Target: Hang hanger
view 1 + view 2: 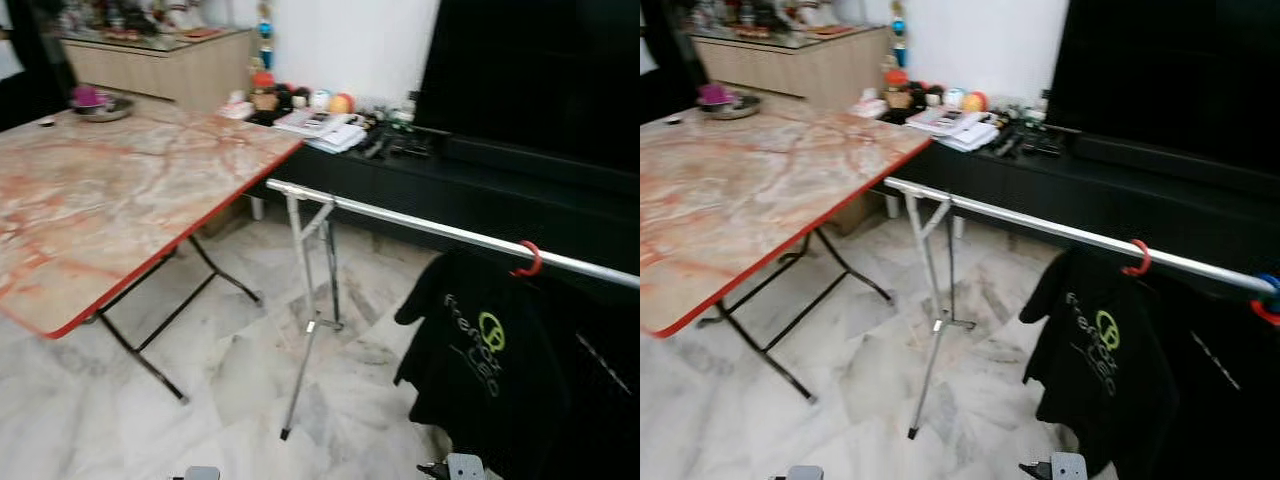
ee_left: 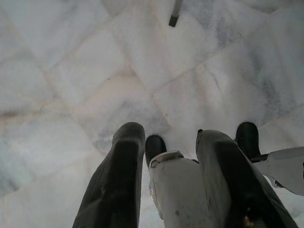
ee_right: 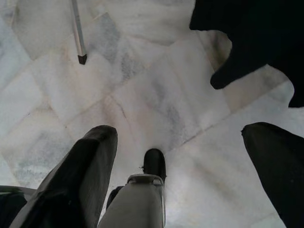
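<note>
Hanging low over the marble floor (image 2: pixel 71 71), the left gripper (image 2: pixel 166 142) and right gripper (image 3: pixel 180 142) carry nothing, the left's jaws partly open, the right's wide; beyond, the red hanger (image 1: pixel 527 260) with its black T-shirt (image 1: pixel 480 350) already hooks the rail (image 1: pixel 400 218), beside the tabletop (image 1: pixel 110 190).

A red hanger hook (image 1: pixel 527 260) tops a black shirt (image 1: pixel 480 370) with white lettering, beside a red-edged, pink-marbled table (image 1: pixel 120 190).
</note>
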